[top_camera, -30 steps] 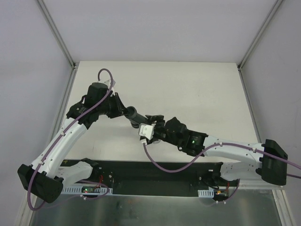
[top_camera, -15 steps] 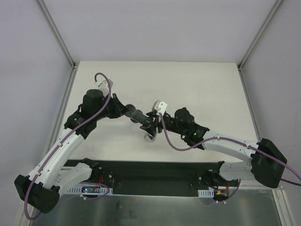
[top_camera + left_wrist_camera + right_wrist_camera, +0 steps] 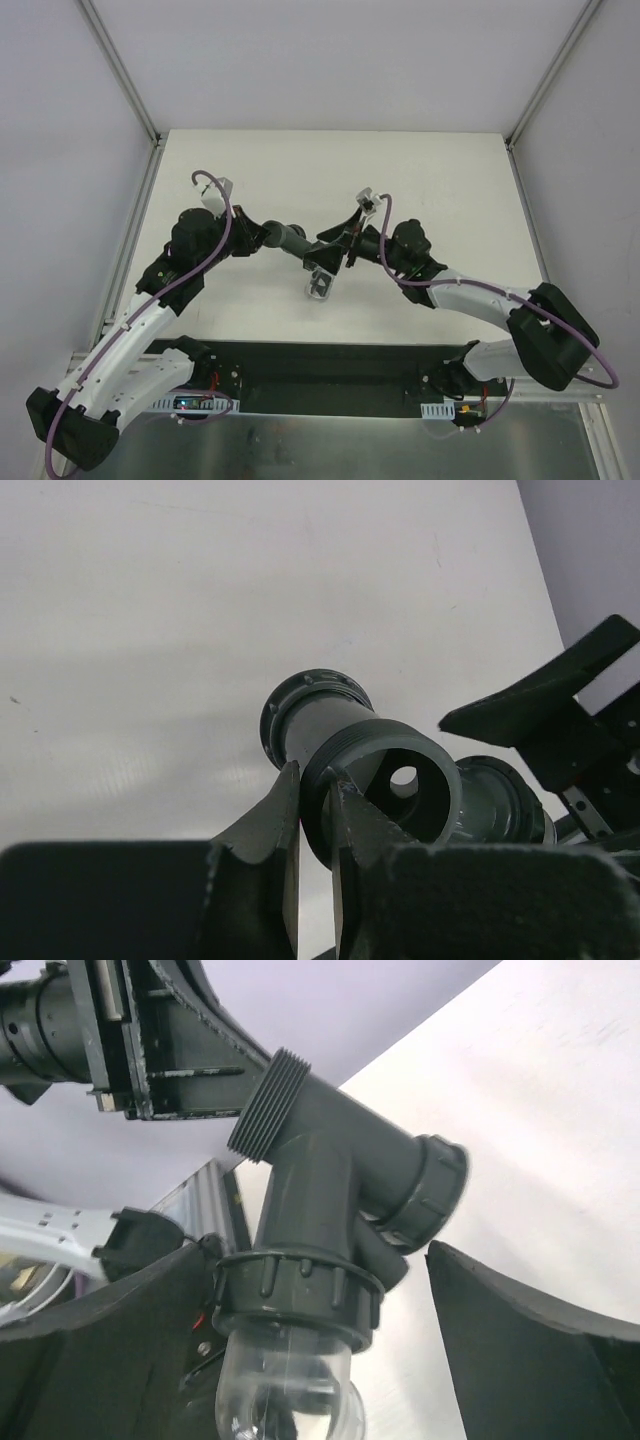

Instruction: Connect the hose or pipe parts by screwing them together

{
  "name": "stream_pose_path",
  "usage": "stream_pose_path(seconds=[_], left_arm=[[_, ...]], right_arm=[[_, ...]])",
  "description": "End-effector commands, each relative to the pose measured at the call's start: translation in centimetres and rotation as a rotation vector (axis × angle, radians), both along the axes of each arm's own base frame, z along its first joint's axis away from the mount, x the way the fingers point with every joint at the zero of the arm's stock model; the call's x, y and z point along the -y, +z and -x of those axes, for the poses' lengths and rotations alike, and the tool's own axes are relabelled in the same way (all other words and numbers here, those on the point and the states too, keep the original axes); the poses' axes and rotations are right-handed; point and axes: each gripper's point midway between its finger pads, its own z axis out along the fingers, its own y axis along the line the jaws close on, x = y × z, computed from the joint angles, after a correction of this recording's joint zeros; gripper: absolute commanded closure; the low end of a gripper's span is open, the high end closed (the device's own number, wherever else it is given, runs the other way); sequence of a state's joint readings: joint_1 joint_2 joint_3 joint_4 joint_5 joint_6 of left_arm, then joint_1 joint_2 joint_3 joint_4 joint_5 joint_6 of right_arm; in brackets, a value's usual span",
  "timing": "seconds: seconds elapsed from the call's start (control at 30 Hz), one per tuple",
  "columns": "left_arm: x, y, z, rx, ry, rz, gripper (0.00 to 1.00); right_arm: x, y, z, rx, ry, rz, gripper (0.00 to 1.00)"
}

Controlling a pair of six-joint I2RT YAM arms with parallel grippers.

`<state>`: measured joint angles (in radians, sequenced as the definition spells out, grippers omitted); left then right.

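The dark grey branched pipe fitting (image 3: 291, 240) is held above the white table (image 3: 430, 180). My left gripper (image 3: 262, 237) is shut on the rim of its threaded socket (image 3: 345, 752), one finger inside and one outside. The clear connector (image 3: 320, 284) hangs from the fitting's lower branch, seated in a ribbed collar (image 3: 296, 1290). In the right wrist view the clear connector (image 3: 285, 1385) points toward the camera. My right gripper (image 3: 327, 254) is open, its fingers (image 3: 530, 1345) standing apart on either side of the collar without touching it.
A black base rail (image 3: 330, 365) runs along the near table edge. Purple cables (image 3: 440, 285) loop over both arms. Metal frame posts (image 3: 125, 70) and white walls bound the table at the back and sides.
My right gripper has opened, letting go of the collar and clear connector, while its wrist has kept turning. My left arm and the fitting have turned slightly.
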<state>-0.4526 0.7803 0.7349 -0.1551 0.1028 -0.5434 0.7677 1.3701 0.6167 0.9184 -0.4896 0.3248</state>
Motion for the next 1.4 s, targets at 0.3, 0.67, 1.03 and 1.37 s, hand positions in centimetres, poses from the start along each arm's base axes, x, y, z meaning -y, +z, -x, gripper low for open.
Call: stream_pose_path(seconds=[0.3,0.67,1.03,1.37], left_arm=[[0.8,3.0,0.5,-0.229,0.005,0.015,1.0],[2.7,3.6,2.0,-0.349,-0.11,0.049,1.0],[2.8,3.3,2.4,-0.391,-0.143,0.032,1.0],[2.5,6.1,1.2,-0.013,-0.133,0.135,1.0]], right_arm=[[2.5,3.5,2.9,0.879,-0.121,0.447,0.04],[1.0,1.0,2.3,1.189,-0.109,0.761,0.19],[0.6,0.2,1.6,1.124,-0.179,0.74,0.77],[0.8,0.6,0.3,0.453,-0.094,0.189,0.82]])
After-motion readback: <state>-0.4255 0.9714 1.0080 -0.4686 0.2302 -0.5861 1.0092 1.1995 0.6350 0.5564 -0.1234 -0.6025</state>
